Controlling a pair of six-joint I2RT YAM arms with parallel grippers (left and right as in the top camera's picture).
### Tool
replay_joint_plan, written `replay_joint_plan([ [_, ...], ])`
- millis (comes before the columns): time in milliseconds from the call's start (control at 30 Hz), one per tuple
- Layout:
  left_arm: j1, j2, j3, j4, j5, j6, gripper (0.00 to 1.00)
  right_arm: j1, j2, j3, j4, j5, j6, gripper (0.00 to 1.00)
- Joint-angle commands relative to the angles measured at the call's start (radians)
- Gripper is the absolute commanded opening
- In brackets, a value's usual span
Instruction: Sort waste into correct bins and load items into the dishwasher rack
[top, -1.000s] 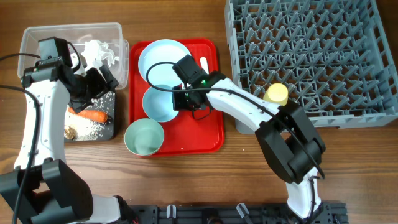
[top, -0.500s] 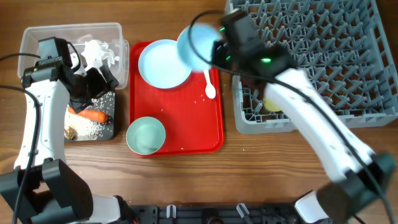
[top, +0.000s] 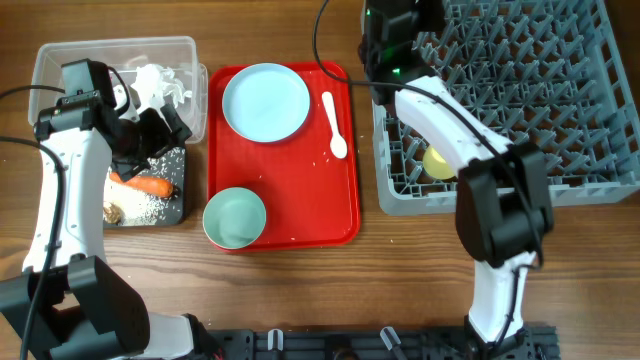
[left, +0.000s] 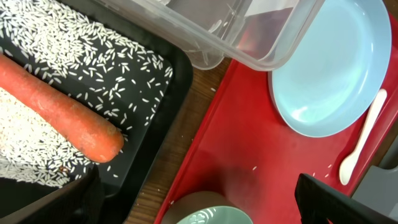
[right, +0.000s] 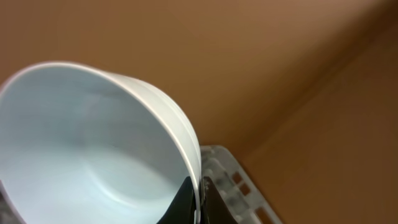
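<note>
The right gripper (right: 198, 196) pinches the thin rim of a pale blue-green bowl (right: 87, 149), jaws narrow on the wall; the bowl hangs tipped on its side over the far left corner of the grey dishwasher rack (top: 520, 100), where a small yellow cup (top: 438, 162) already sits; from overhead the bowl itself cannot be made out at the arm's end. The left gripper (top: 150, 132) hovers spread wide and empty over the black tub (top: 172, 207), which holds the orange carrot (left: 59, 115) and loose rice grains (left: 93, 53); crumpled tissue (top: 160, 85) lies in the clear tub (top: 60, 60). On the red tray (top: 300, 200) rest the pale blue plate (top: 265, 101), the white plastic spoon (top: 335, 125) and a second bowl (top: 234, 217). The likely risk: a grip on the rim alone may let the smooth bowl pivot or slip, and a high release could bounce it off the pegs or onto the bench. Half a second earlier the bowl showed above the tray's far right corner; the right arm has since swung on over the rack, while the left arm has not moved.
</note>
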Motion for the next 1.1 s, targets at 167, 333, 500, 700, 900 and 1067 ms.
replay_joint_plan([
  [167, 0.002, -0.005, 0.017, 0.000, 0.002, -0.002, 1.00, -0.031, 0.147, 0.005, 0.086, -0.022, -0.177, 0.04],
  [333, 0.002, -0.005, 0.017, 0.000, 0.002, -0.002, 1.00, -0.058, 0.182, 0.005, 0.130, -0.064, -0.144, 0.04],
  [500, 0.002, -0.005, 0.017, 0.000, 0.002, -0.002, 1.00, -0.059, 0.205, 0.005, 0.127, -0.141, -0.098, 0.04],
  [700, 0.002, -0.005, 0.017, 0.000, 0.002, -0.002, 1.00, -0.002, 0.205, 0.005, 0.080, -0.150, -0.103, 0.04],
  [900, 0.002, -0.005, 0.017, 0.000, 0.002, -0.002, 1.00, 0.069, 0.205, 0.005, -0.086, -0.150, -0.101, 0.36],
  [1067, 0.002, -0.005, 0.017, 0.000, 0.002, -0.002, 1.00, 0.125, 0.204, 0.005, -0.105, -0.141, -0.101, 0.90],
])
